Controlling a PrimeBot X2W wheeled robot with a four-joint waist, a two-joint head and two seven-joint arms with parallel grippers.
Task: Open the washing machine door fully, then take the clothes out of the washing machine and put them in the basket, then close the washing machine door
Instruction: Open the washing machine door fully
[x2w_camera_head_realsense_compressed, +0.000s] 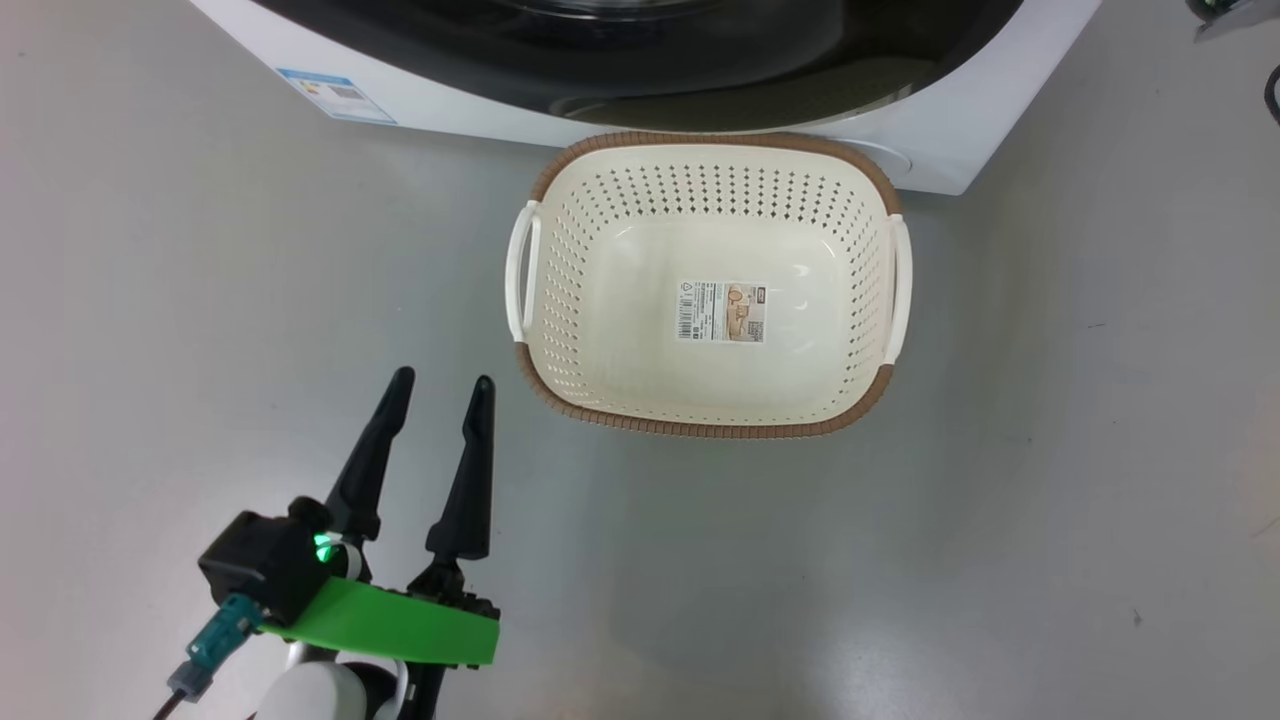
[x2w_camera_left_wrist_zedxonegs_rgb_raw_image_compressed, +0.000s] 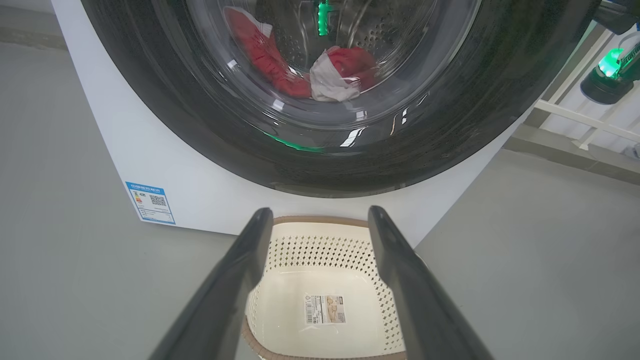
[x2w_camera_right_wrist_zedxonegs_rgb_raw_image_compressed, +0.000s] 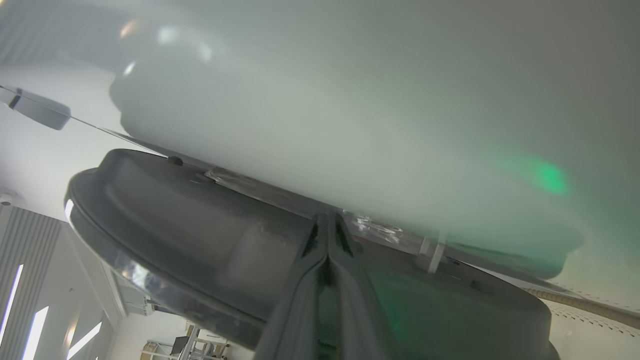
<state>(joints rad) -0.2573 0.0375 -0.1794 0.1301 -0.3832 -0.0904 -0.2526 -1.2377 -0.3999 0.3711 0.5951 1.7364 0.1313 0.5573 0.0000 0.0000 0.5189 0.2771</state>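
Closest to the head cam, L gripper (x2w_camera_head_realsense_compressed: 441, 378) is seen at 7 o'clock, jaws spread apart w/ nothing held, tips aimed toward 12. At approx 1 o'clock from those tips the basket (x2w_camera_head_realsense_compressed: 700, 142) is set on the grey floor (x2w_camera_head_realsense_compressed: 200, 300), near but not touched; a sticker (x2w_camera_head_realsense_compressed: 722, 311) is shown on its bottom. Its far rim is placed just beside the washing machine (x2w_camera_head_realsense_compressed: 450, 100) at 12 o'clock, below the door (x2w_camera_head_realsense_compressed: 700, 70), which is seen shut against the front. Via the L wrist cam, the clothes (x2w_camera_left_wrist_zedxonegs_rgb_raw_image_compressed: 270, 65) are seen thru the door, inside the drum (x2w_camera_left_wrist_zedxonegs_rgb_raw_image_compressed: 380, 32), at 12 o'clock above the basket. A blue label (x2w_camera_head_realsense_compressed: 335, 95) is stuck at the machine's lower corner, 10 o'clock from the basket. R gripper (x2w_camera_right_wrist_zedxonegs_rgb_raw_image_compressed: 327, 220) is pressed together, nothing visibly clamped; its tips are laid at the seam btwn the door's dark rim and a pale blurred surface.
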